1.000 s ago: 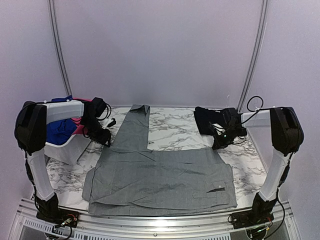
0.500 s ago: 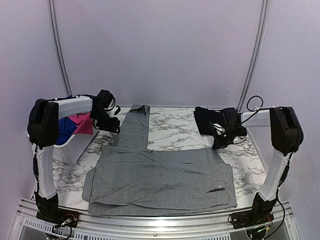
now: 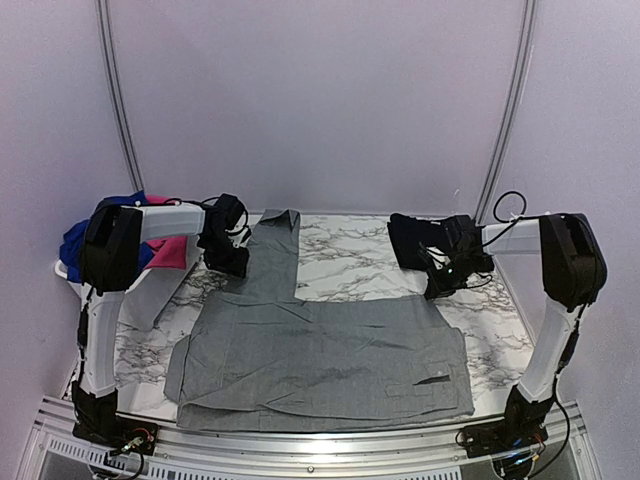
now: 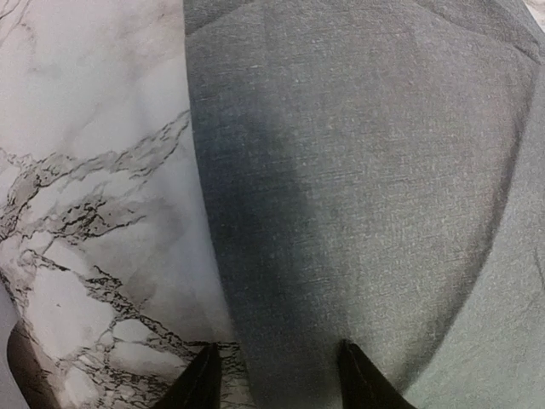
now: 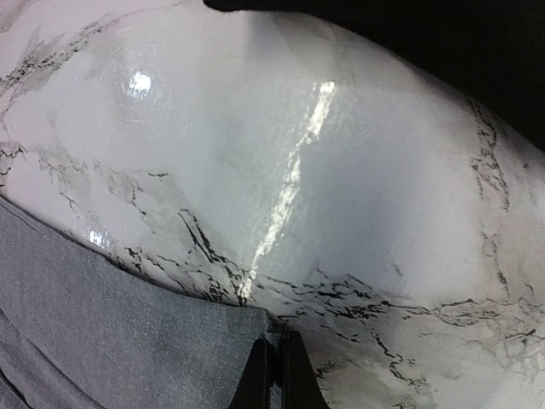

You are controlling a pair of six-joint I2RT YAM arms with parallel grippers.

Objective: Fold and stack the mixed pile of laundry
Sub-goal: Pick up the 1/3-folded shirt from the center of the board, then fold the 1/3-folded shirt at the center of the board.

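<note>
Left wrist shows woven grey shirt (image 4: 366,170) on veined marble table (image 4: 85,170).

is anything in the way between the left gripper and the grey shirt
Nothing visible. The left gripper hangs open right over the edge of the grey shirt, one fingertip above the cloth and the other above the bare marble table. No other garment or object lies between them.

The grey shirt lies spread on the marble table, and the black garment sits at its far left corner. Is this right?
No: the top external view shows the black garment at the far right corner. The grey shirt does lie spread on the marble table.
</note>
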